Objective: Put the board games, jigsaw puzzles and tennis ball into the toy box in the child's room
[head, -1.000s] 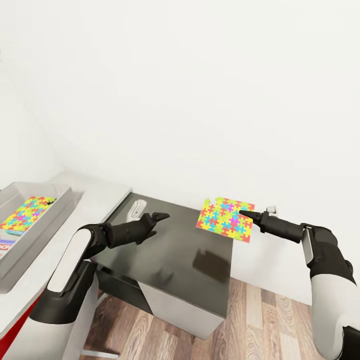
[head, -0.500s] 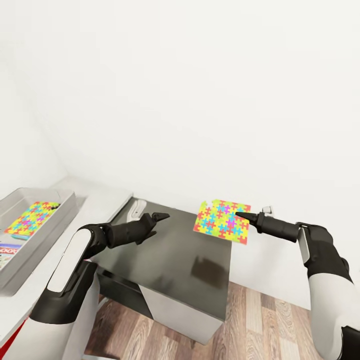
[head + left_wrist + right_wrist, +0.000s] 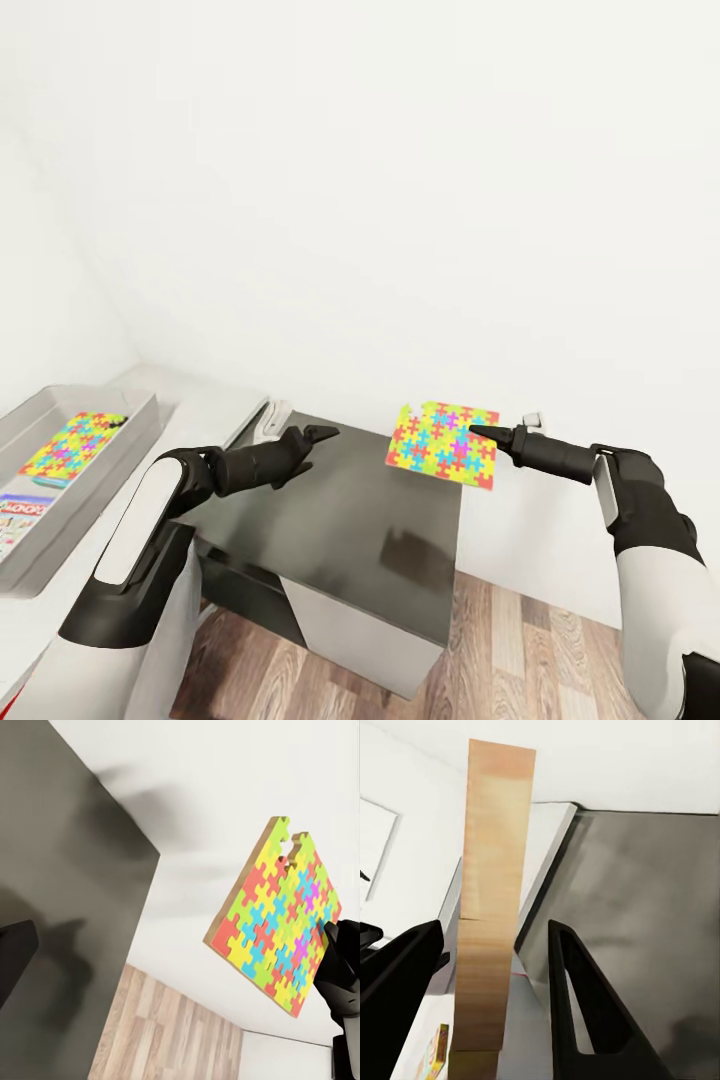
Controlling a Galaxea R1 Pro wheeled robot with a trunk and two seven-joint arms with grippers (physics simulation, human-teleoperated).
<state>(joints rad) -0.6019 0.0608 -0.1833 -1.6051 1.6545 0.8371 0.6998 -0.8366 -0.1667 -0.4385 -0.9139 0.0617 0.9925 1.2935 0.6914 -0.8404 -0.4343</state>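
Head view first: right gripper (image 3: 478, 431) carries a jigsaw puzzle (image 3: 443, 444) by its right edge, lifted clear above the dark cabinet (image 3: 350, 520), presumably so it can travel toward the toy box (image 3: 40, 475) on the pale table (image 3: 200, 410) at far left. That box already contains another colourful puzzle (image 3: 72, 443) and a board game (image 3: 15, 515). Left gripper (image 3: 322, 433) hangs idle over the cabinet; whether its jaws are parted I cannot tell from here.

Left wrist view: puzzle (image 3: 279, 937) hangs tilted in the air, the right gripper (image 3: 334, 937) pinching its edge.

Right wrist view: puzzle's wooden edge (image 3: 491, 907) runs between the two dark fingers (image 3: 574, 997); contact looks likely on one side, though the other finger's touch is unclear.
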